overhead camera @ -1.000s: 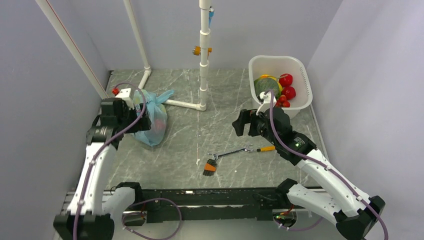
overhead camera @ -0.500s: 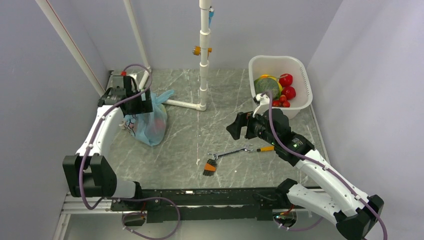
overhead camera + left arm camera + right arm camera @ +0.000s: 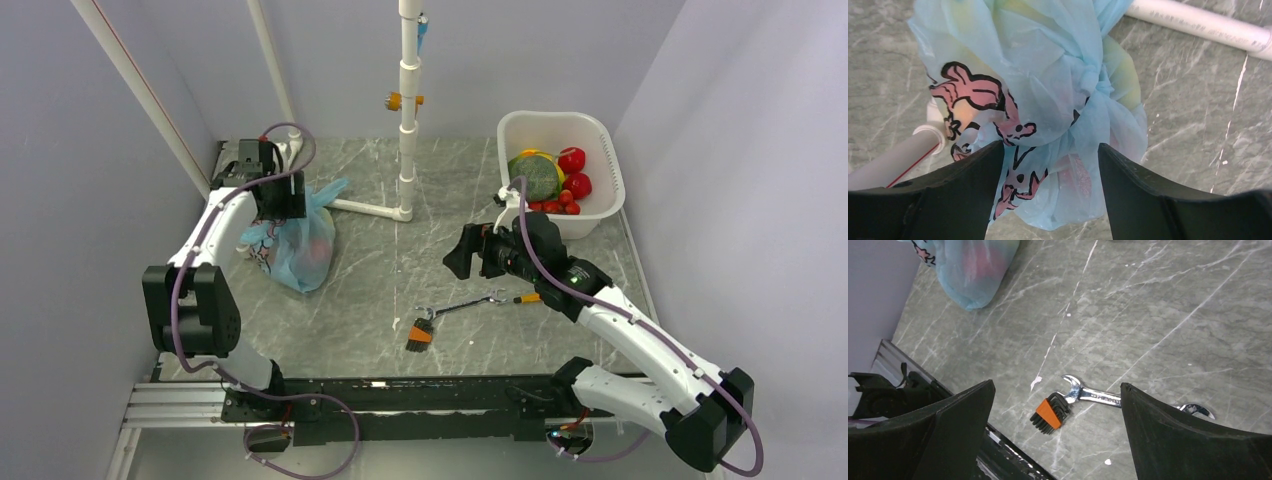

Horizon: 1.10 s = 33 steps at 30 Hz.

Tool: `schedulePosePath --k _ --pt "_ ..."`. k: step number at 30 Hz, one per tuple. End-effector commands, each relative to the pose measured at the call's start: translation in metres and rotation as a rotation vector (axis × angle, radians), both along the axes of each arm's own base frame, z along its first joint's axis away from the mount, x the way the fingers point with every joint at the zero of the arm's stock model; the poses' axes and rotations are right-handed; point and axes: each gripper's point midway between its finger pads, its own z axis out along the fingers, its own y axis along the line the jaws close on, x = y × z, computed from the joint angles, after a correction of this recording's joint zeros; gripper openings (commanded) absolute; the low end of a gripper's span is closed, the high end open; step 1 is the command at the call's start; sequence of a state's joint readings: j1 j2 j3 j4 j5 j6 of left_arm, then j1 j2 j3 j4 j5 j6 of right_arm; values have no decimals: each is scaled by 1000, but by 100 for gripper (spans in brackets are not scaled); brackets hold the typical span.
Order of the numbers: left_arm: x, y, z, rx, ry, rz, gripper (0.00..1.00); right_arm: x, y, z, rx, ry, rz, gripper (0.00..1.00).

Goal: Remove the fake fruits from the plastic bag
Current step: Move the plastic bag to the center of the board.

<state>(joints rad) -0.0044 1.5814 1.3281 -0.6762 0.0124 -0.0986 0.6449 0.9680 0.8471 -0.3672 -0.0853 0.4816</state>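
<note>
The light-blue plastic bag point(image 3: 300, 245) with a pink cartoon print lies knotted at the left of the table; it fills the left wrist view point(image 3: 1038, 90) and shows in the right wrist view point(image 3: 973, 267). Red and yellow fake fruits show dimly through its film. My left gripper point(image 3: 283, 208) hangs open just above the bag's knotted top, one finger on each side of it point(image 3: 1048, 155). My right gripper point(image 3: 462, 252) is open and empty above the middle of the table, far from the bag.
A white perforated tub point(image 3: 590, 130) at the back right holds a dark green melon point(image 3: 535, 175), red fruits and cherry tomatoes. A wrench point(image 3: 465, 303) and an orange hex-key set point(image 3: 420, 335) lie mid-table. A white pipe frame point(image 3: 408, 110) stands behind the bag.
My left arm has swung back and over the bag, with the gripper now pointing down at its knot. My right gripper has moved a little left toward the table's middle.
</note>
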Motion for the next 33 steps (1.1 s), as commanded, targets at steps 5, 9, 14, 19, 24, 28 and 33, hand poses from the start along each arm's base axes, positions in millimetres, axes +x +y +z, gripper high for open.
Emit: schedulePosePath --k 5,9,14,19,24,28,33 --pt "-3 -28 -9 -2 3 -100 61 -1 18 27 99 36 24 100" --pt "-11 -37 -10 18 16 -124 41 -12 15 20 100 78 31 100" --pt "-33 -65 -12 -80 29 -171 22 -23 15 6 90 140 39 100" --pt "-88 -102 -23 -289 86 -187 17 -40 29 -5 111 174 98 99" --pt "-150 -130 -21 -482 66 -219 18 -58 54 -17 141 181 173 99" --pt "-182 -141 -6 -555 32 -253 22 -69 78 -21 126 178 238 100" --pt "-209 -140 6 -579 7 -256 27 -72 105 -19 81 141 312 100"
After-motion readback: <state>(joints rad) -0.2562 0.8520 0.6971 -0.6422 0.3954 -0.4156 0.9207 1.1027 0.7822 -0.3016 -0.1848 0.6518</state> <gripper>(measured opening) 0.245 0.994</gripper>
